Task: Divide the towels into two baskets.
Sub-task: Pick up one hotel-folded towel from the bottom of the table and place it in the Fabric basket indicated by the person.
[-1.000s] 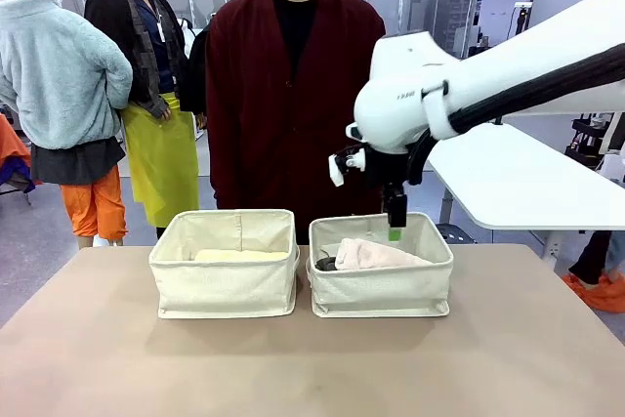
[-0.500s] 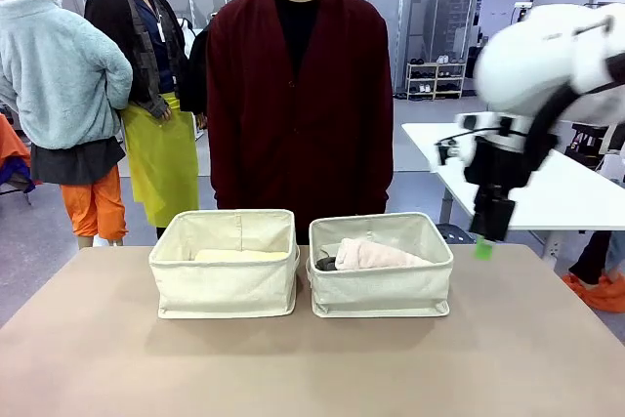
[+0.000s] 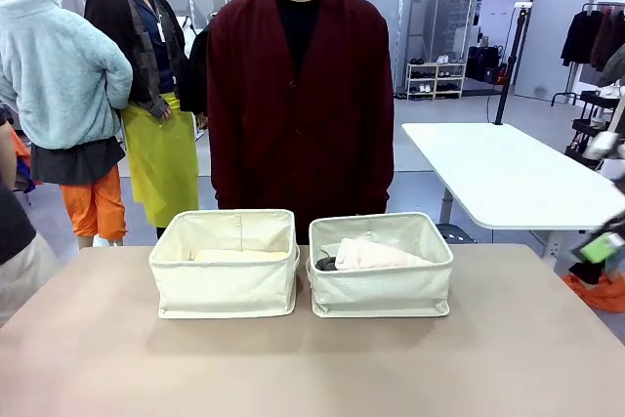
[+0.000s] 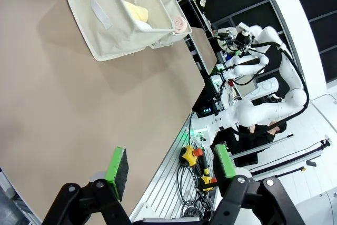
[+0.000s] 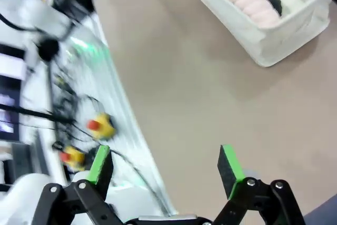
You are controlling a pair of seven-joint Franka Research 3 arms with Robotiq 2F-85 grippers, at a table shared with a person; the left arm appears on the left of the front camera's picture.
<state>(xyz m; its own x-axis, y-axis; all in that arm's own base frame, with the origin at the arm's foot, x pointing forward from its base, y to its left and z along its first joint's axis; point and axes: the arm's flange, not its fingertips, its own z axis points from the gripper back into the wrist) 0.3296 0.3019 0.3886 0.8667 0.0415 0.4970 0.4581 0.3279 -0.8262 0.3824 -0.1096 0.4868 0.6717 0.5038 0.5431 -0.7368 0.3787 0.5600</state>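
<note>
Right gripper pulled clear off at 3 o'clock, jaws apart, empty. Left gripper jaws apart. Cream-pink towel now in right basket, yellow towel in left basket. Looks divided.

Left tool seen at the bottom edge, its green-padded fingers spread apart with nothing between them, hanging above the brown worktop near its edge. Cream basket seen well off at the upper left, tilted in the frame. A pale yellow towel is seen inside it. A pink towel end is seen just beyond it.
</note>
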